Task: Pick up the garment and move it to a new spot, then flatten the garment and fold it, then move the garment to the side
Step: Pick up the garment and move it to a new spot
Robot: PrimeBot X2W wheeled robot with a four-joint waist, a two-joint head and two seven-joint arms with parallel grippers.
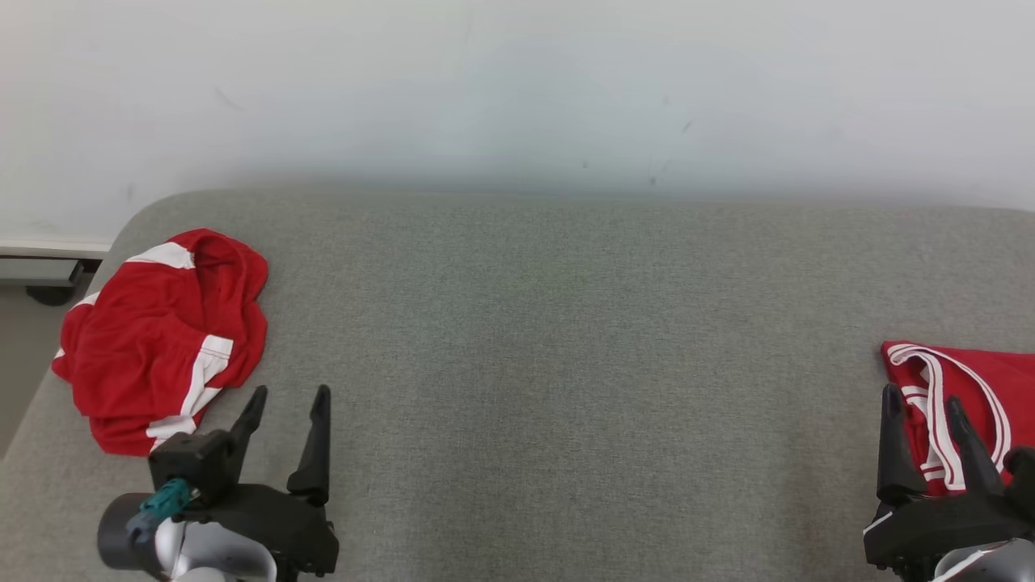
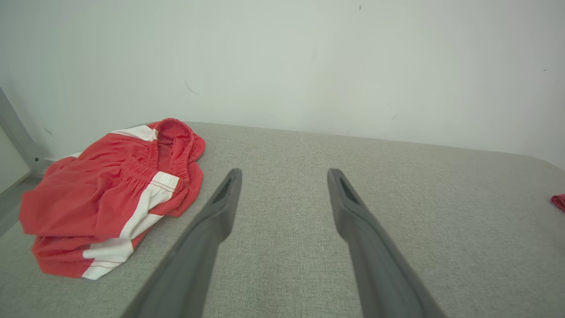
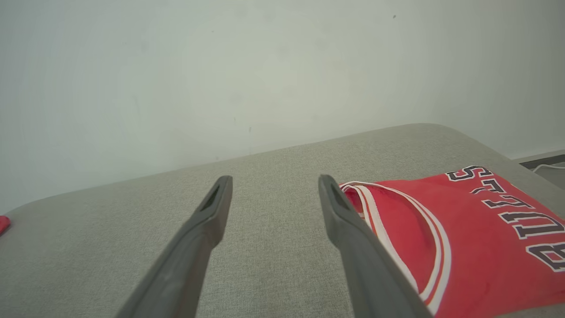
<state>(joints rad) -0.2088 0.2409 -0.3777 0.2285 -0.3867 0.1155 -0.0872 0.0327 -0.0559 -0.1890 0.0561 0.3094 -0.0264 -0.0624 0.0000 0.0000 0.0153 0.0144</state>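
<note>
Crumpled red shorts [image 1: 154, 339] with white side panels lie in a heap at the far-left end of a grey fabric-covered worktop [image 1: 550, 364]. They are just outboard of the robot's left fingers [image 1: 314, 444] and reach a little ahead of the tips. In the left wrist view the gathered elastic waistband is turned up, and the heap's nearest fold sits close beside the outer finger with a strip of bare cloth between them. The left fingers are spread wide with nothing between them, pointing across the grey cloth toward a pale wall [image 1: 517, 81]. A broad, bare stretch of worktop separates them from the right fingers [image 1: 893, 444], which are also splayed wide and carry nothing. A red jersey [image 1: 986, 388] lies flat at the right end of the worktop. Its white-striped trimmed opening is nearest the fingers, and dark lettering reading "BULLS" lies farther out to their right. In the right wrist view the inner finger points over bare cloth. The outer finger runs along the jersey's trimmed edge and overlaps it, though whether it touches the fabric cannot be told. The jersey's far side runs out of the head view.
</note>
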